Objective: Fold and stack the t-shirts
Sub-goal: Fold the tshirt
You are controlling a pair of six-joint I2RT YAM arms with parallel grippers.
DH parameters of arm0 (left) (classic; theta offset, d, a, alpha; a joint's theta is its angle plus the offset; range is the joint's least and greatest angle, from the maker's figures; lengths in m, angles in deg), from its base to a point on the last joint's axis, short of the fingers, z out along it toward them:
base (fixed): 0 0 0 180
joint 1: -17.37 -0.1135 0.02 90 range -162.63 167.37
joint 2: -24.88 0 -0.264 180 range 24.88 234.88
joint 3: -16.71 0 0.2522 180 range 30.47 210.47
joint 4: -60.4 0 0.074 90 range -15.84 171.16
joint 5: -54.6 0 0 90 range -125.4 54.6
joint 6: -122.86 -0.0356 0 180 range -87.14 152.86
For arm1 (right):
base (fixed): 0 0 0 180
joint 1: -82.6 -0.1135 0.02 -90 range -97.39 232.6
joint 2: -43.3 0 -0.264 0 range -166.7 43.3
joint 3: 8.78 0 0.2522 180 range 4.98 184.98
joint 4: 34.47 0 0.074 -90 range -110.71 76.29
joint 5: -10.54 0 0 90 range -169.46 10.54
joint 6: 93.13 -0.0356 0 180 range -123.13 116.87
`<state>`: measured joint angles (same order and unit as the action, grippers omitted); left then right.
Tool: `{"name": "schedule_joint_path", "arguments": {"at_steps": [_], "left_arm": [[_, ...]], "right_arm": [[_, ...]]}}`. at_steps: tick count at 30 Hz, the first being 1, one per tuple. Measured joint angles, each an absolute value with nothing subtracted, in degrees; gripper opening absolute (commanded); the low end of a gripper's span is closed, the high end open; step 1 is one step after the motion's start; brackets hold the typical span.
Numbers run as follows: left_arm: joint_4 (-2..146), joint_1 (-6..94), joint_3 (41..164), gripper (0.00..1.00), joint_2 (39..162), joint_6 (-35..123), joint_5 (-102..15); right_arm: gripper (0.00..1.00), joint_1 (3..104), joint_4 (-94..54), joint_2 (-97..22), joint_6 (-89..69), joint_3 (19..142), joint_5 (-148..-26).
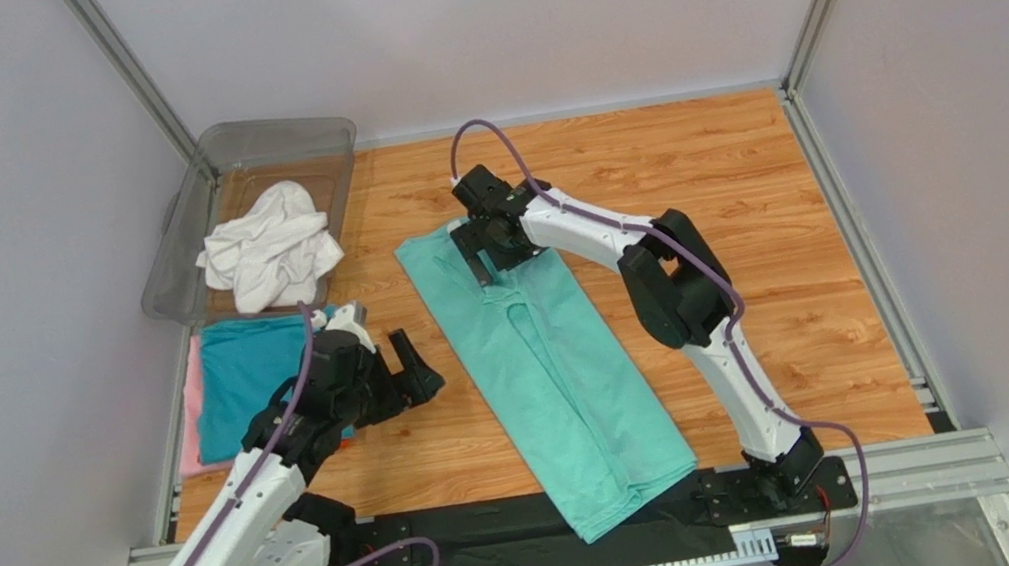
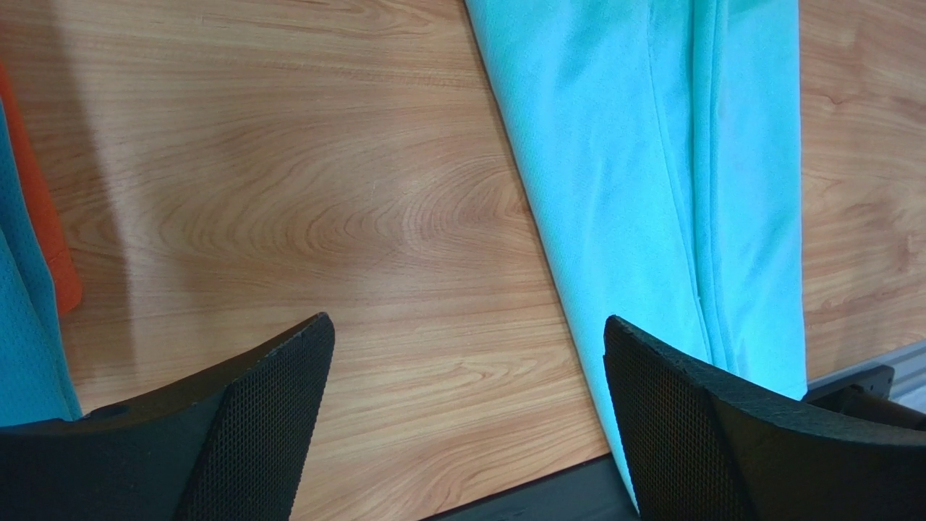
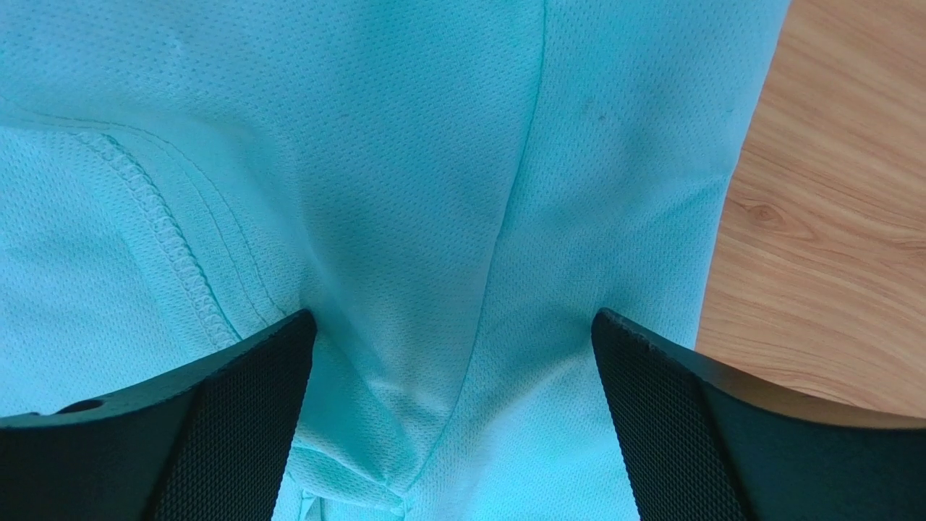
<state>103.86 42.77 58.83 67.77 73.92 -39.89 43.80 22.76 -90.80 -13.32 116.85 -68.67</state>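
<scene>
The top view looks down from behind on the whole table (image 1: 794, 199); both wrist views look closely down, sharing the green shirt (image 1: 555, 366) with it.

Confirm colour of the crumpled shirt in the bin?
White. The shirt shows best in the top view.

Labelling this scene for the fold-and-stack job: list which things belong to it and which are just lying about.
Belongs to the job:
mint green t-shirt, folded lengthwise
white t-shirt, crumpled
teal t-shirt, lying on the pink t-shirt
orange t-shirt

Just lying about:
clear plastic bin, with the white one in it
</scene>
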Motion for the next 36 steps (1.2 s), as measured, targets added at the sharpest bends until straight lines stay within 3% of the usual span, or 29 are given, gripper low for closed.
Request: {"name": "schedule_joint_path", "arguments": {"at_steps": [18,27,31,36], "left_arm": [[98.0,42.8,63.0,1.0,81.9,73.4,-47.3],[97.5,45.9,64.2,1.0,84.4,72.5,-51.8],[97.2,49.4,63.5,1.0,83.8,72.7,-53.2],[97.0,55.1,59.8,1.0,81.8,74.3,-53.8]], "right_arm": [[1.0,56.6,27.5,-95.7,-29.7,125.2,-66.1],[1.0,57.9,31.2,-96.8,-30.2,129.2,-68.4],[1.0,57.4,31.7,-92.2,-27.7,126.6,-69.2],[1.0,55.3,29.9,-76.0,-26.2,115.4,-68.6]]}}
